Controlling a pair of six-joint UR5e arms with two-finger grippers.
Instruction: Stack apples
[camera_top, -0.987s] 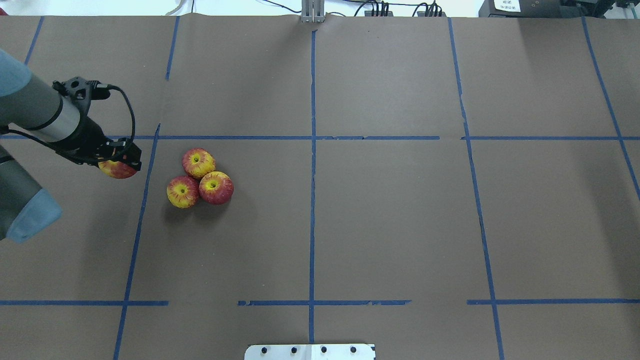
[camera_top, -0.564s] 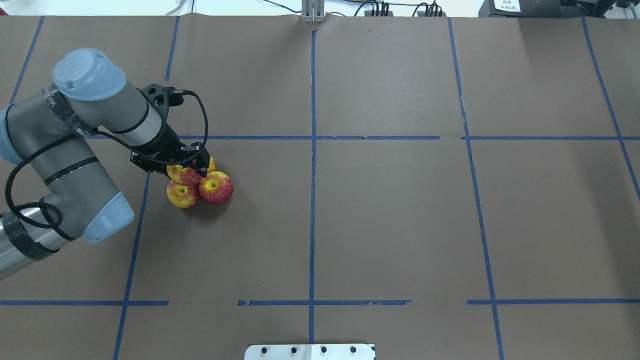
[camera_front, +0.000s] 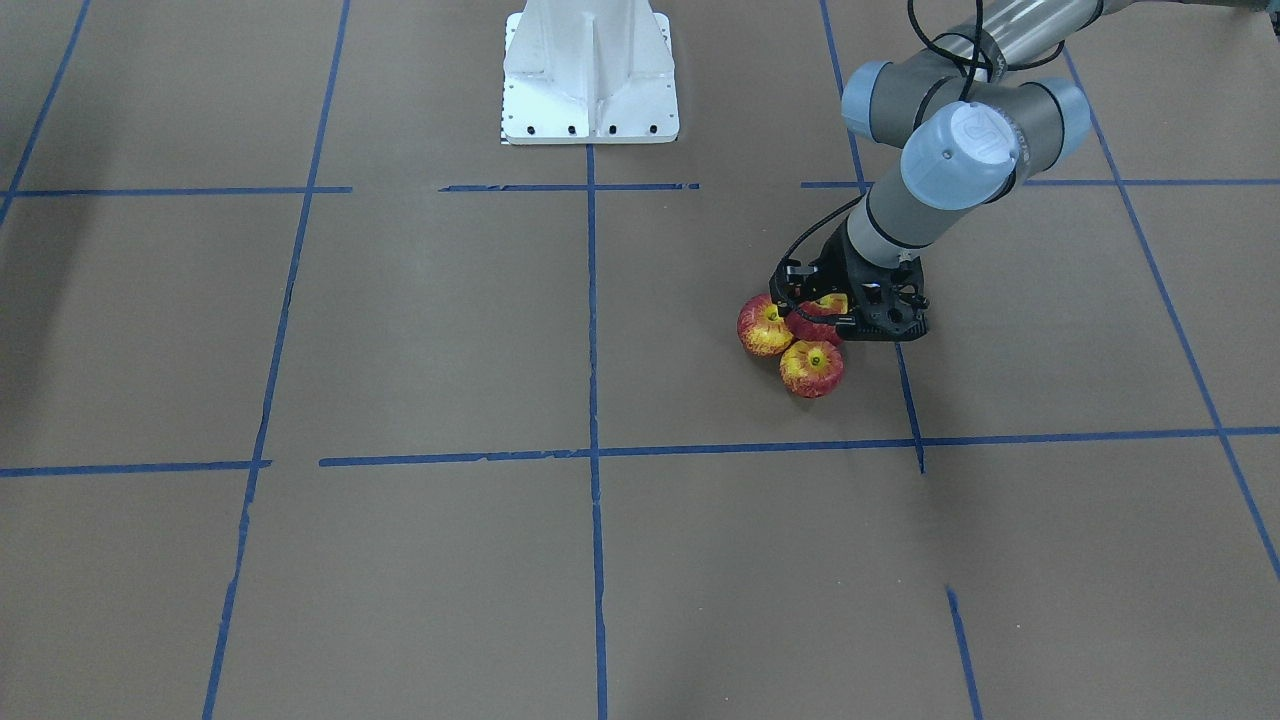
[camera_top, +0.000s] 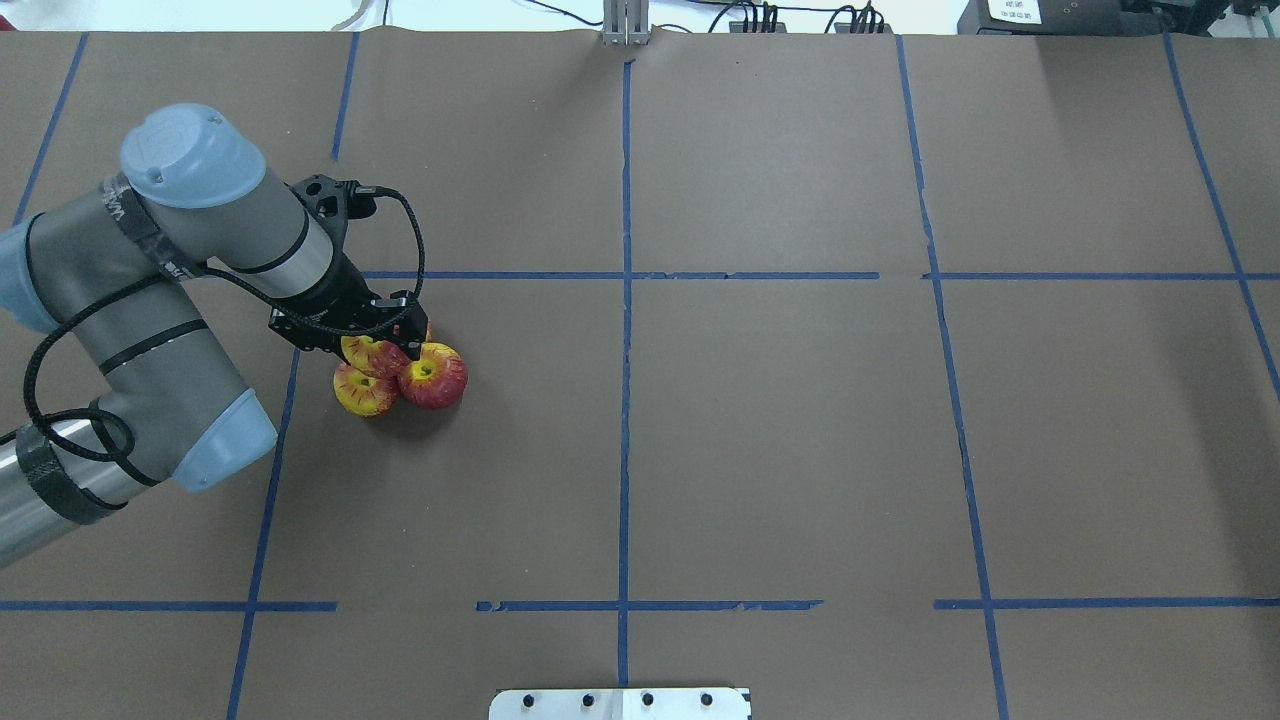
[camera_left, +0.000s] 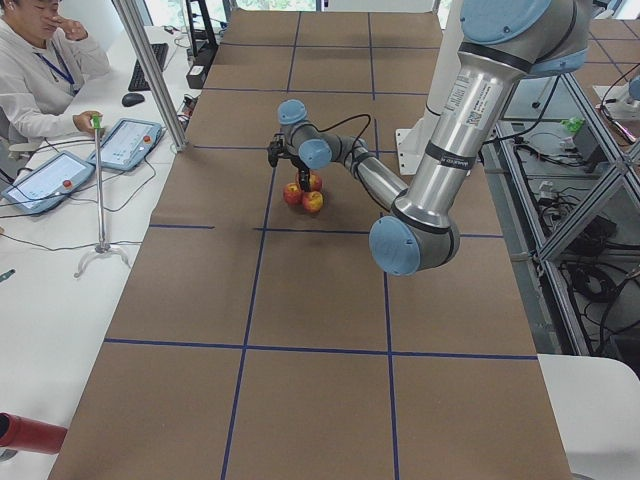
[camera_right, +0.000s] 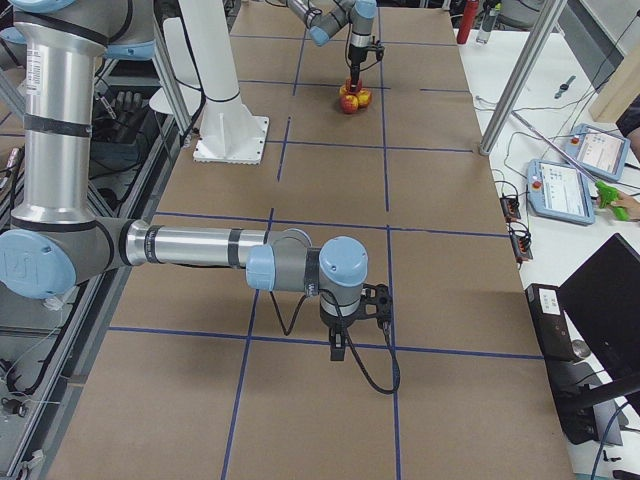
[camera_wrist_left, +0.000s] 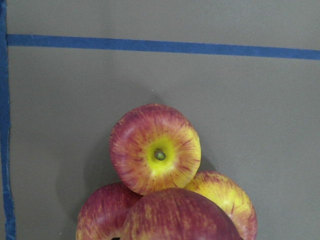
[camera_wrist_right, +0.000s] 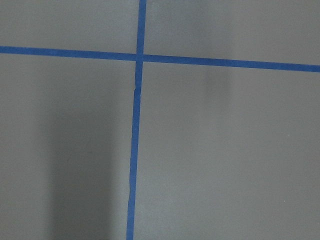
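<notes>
Three apples sit touching in a cluster on the brown table: one (camera_top: 364, 394) at the front left, a redder one (camera_top: 434, 377) at the right, and one (camera_top: 426, 331) mostly hidden under my left gripper. My left gripper (camera_top: 378, 352) is shut on a fourth apple (camera_top: 370, 355) and holds it over the middle of the cluster. In the left wrist view the held apple (camera_wrist_left: 180, 219) fills the bottom edge, above the three others (camera_wrist_left: 155, 149). I cannot tell whether it rests on them. My right gripper (camera_right: 340, 345) shows only in the exterior right view, empty, and I cannot tell whether it is open or closed.
The white robot base plate (camera_front: 590, 80) stands at the table's middle edge. Blue tape lines (camera_top: 625, 300) divide the brown paper. A side table with tablets (camera_left: 125, 145), a thin stand (camera_left: 100, 200) and a seated person (camera_left: 40, 70) lies beyond the far edge.
My left arm has carried the fourth apple rightward from the table's left side to over the cluster of three. The three apples on the table have not moved.
</notes>
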